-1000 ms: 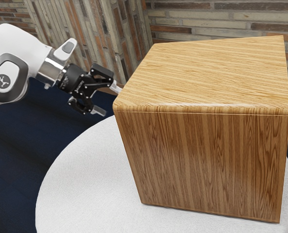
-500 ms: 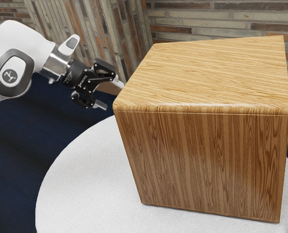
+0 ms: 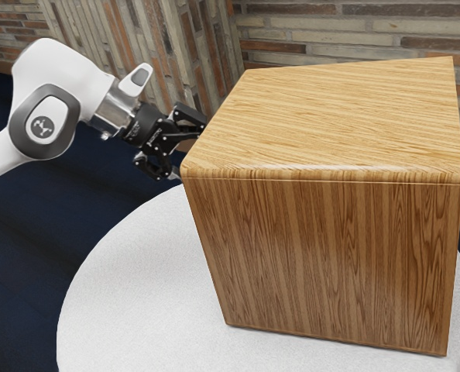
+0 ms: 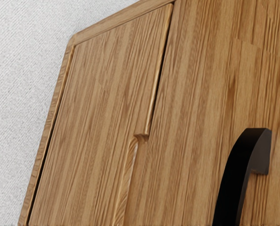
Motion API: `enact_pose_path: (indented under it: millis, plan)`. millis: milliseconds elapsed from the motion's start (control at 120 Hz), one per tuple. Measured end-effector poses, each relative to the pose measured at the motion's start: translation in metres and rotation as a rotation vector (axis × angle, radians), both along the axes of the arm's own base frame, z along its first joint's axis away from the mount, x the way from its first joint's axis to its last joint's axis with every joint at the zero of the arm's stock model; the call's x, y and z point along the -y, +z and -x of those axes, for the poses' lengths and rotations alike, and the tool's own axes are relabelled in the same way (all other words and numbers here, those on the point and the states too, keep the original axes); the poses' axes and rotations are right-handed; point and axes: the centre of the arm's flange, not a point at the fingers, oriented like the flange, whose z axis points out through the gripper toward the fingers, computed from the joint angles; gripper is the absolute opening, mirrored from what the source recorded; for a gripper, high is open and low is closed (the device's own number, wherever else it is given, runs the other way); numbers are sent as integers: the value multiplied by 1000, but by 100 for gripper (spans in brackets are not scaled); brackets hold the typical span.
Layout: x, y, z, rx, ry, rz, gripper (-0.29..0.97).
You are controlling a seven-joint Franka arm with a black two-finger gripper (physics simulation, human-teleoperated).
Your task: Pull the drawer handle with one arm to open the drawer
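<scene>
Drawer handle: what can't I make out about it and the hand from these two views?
- Exterior view: the cabinet turns its front away, so the handle and any contact with the hand are hidden.
- Wrist view: the handle is cut off by the picture's edge; one curved end shows.
- Whether the drawer is open: neither view tells.

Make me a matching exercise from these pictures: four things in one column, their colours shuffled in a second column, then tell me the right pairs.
Things:
1. wooden cabinet
2. drawer handle
3. round table
4. floor

Colours:
A. dark blue
B. black
C. light brown wood grain
D. white

Pairs: 1-C, 2-B, 3-D, 4-A
</scene>
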Motion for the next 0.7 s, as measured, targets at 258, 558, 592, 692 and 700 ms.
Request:
enact_pose_path:
  millis: [258, 558, 592, 692, 700]
  plan:
    - [11, -16, -7, -29, -13, -11, 66]
    - [4, -29, -9, -55, -1, -18, 66]
    - [3, -29, -9, -57, 1, -19, 66]
    - [-3, -33, -7, -69, 8, -23, 66]
    - [-4, -33, -7, -71, 10, -24, 66]
